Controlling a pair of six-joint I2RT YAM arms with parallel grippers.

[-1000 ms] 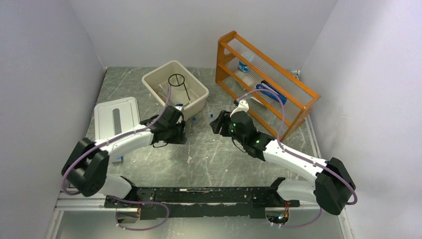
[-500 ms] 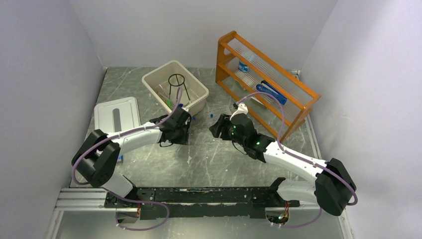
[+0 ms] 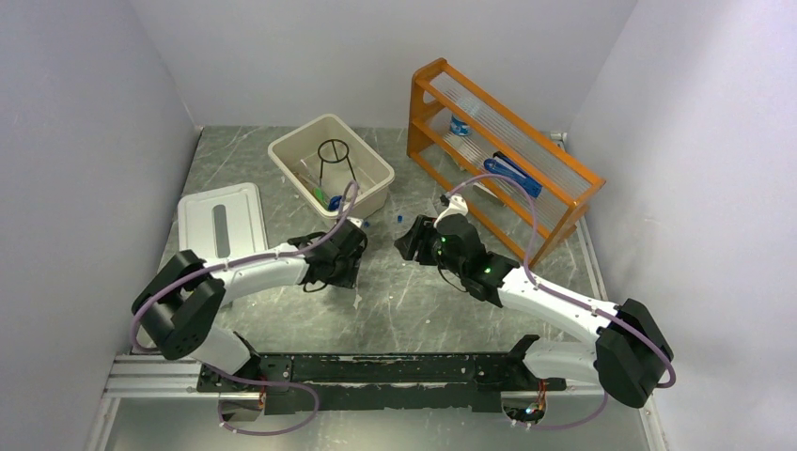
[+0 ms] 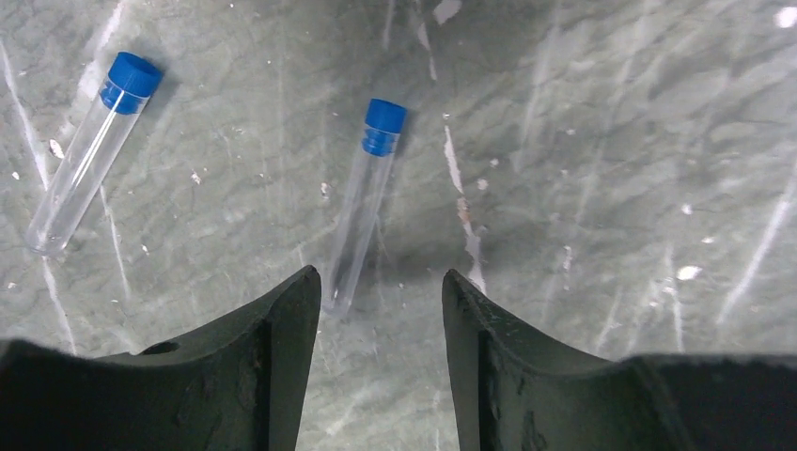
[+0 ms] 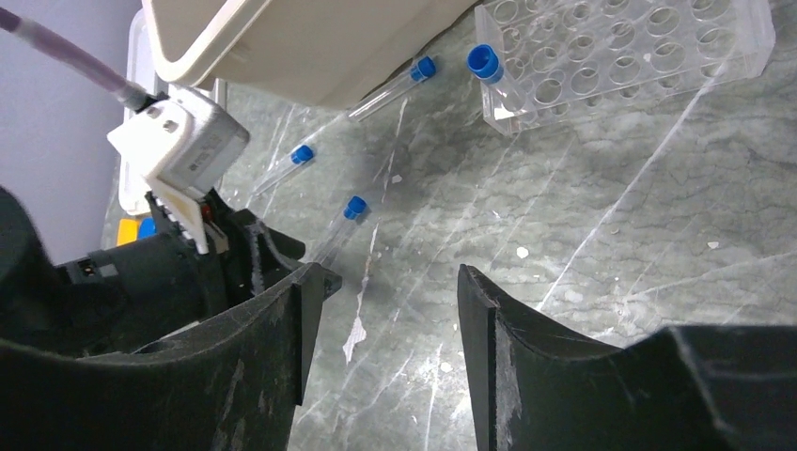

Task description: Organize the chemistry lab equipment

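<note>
Two clear blue-capped test tubes lie on the table in the left wrist view, one (image 4: 365, 202) just ahead of my open left gripper (image 4: 381, 277), its closed end beside the left fingertip, the other (image 4: 86, 155) further left. My right gripper (image 5: 385, 272) is open over bare table. Beyond it lie three loose tubes (image 5: 340, 227), (image 5: 282, 167), (image 5: 390, 87). A clear tube rack (image 5: 639, 42) stands at the far right with one capped tube (image 5: 489, 68) in it. A black wire ring stand (image 3: 335, 155) stands in the beige bin (image 3: 376, 193). From above, the left gripper (image 3: 352, 246) points down at the table.
An orange wooden shelf rack (image 3: 554, 164) stands at the back right with blue items on its shelves. A white lid (image 3: 221, 221) lies at the left. The bin wall (image 5: 301, 42) rises close behind the loose tubes. Small orange and blue blocks (image 5: 133, 228) show behind the left arm.
My left gripper has moved only a little. The right arm has barely shifted.
</note>
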